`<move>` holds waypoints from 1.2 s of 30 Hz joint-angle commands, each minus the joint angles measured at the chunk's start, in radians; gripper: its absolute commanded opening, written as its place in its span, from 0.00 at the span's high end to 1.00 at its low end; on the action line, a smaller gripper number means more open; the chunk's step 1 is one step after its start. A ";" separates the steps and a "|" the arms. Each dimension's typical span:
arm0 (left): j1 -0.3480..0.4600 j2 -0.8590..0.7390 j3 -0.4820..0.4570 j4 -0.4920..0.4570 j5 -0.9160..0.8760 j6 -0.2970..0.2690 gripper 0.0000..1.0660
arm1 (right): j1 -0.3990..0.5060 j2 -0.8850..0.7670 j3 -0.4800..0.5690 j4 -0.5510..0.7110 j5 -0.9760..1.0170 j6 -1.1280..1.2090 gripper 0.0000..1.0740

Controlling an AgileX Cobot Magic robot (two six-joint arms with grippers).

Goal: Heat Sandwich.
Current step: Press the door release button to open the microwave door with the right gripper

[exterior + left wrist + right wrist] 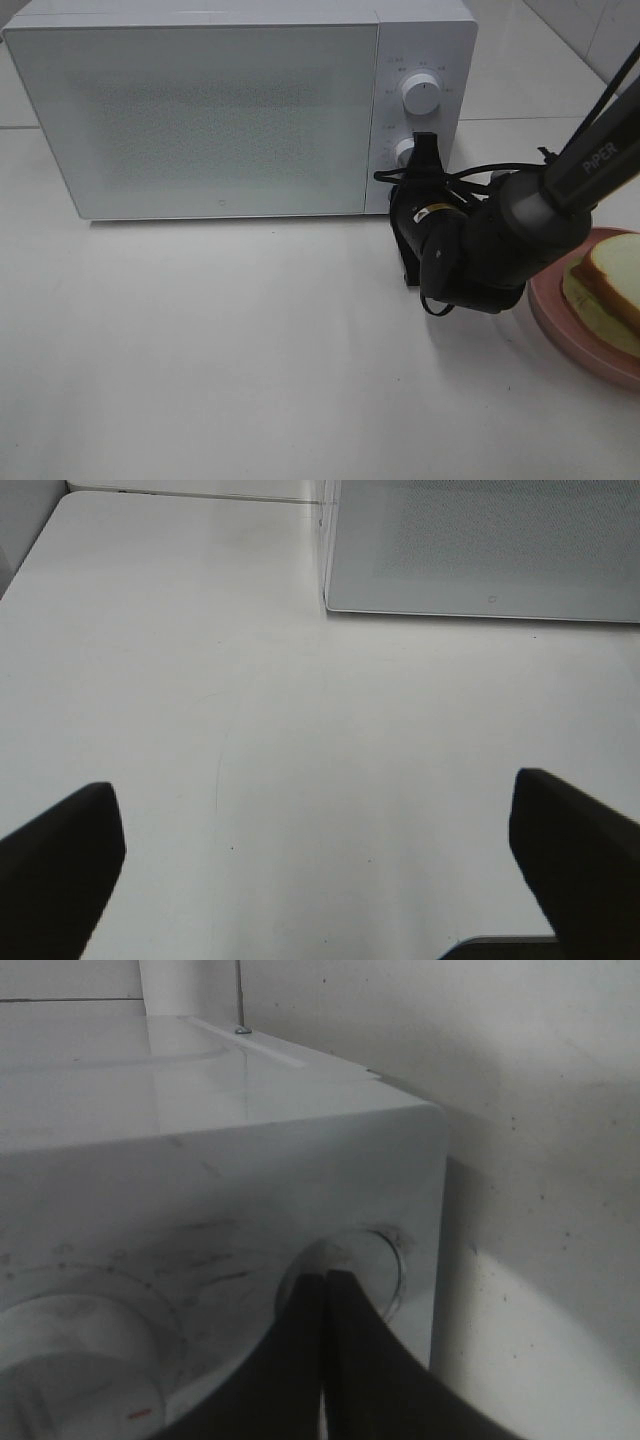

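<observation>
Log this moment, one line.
right gripper: shut, at lower knob | left gripper: open, over table | microwave: door closed | sandwich: on plate

Right arm: matte black, with a black upper link carrying white PIPER lettering. Wrist housing is black with a small yellow label. Loose black cables loop over it. Both arms' jaws are plain black wedges.

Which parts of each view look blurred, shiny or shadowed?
Right wrist: the shut right tool and near knob are blurred; the microwave shines. Exterior high: even light, soft shadow under the arm. Left wrist: the open left tool is dark and soft-edged.
</observation>
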 commanded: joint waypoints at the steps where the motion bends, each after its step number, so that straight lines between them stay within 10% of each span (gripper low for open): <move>1: 0.004 -0.016 0.002 -0.002 -0.013 0.000 0.08 | -0.014 -0.005 -0.032 -0.014 -0.042 -0.026 1.00; 36: 0.004 -0.016 0.002 -0.002 -0.013 0.000 0.08 | -0.063 -0.008 -0.172 0.021 -0.050 -0.140 1.00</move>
